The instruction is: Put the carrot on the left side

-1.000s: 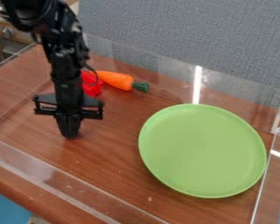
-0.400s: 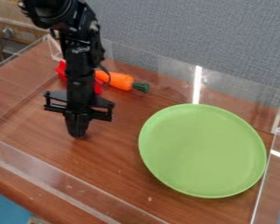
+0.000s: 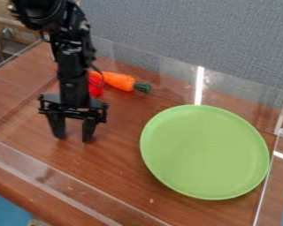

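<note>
Change: a second ago the claw's two fingers were pressed together in one dark point on the counter; they now stand spread, and the arm has shifted slightly toward the left of the view.
Claw (image 3: 73,132): pointing straight down, fingers apart, nothing between them; the tips are at or just above the wood, and contact cannot be told.
Carrot (image 3: 119,83): lying on its side behind the arm, toward the back wall, orange body with the dark green stub (image 3: 144,88) pointing right; apart from the claw.
Red block (image 3: 93,86): just left of the carrot, partly hidden by the arm.
Green plate (image 3: 205,151): flat on the right half of the counter, well apart from the carrot and the claw.
Counter (image 3: 32,97): brown wood, ringed by a low clear wall (image 3: 203,81).
</note>
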You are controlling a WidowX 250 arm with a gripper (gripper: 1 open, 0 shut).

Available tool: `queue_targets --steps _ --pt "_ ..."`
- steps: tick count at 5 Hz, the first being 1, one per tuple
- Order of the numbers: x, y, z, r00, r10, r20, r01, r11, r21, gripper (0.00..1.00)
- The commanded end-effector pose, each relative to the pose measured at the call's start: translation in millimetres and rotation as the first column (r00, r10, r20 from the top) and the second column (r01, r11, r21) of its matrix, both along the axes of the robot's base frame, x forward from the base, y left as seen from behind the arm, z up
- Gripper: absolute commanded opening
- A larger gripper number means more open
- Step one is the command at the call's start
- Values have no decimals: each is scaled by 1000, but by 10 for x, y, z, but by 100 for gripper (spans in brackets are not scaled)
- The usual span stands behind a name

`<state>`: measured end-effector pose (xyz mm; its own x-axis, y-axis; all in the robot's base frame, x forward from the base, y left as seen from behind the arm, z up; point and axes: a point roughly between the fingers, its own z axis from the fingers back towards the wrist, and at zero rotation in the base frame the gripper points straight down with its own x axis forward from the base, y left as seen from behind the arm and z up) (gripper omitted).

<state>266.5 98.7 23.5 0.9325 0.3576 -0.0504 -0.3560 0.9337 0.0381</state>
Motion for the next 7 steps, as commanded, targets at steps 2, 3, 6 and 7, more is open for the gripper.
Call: queue_targets --steps 2,3,6,7 --pt "-40 -5 173 997 -22 71 25 999 -45 0" --pt "-64 -125 173 994 -54 97 60 996 -64 0" --pt "146 -295 174 994 -2 106 12 996 -87 0" --pt "145 -251 165 994 -30 101 39 995 -89 0"
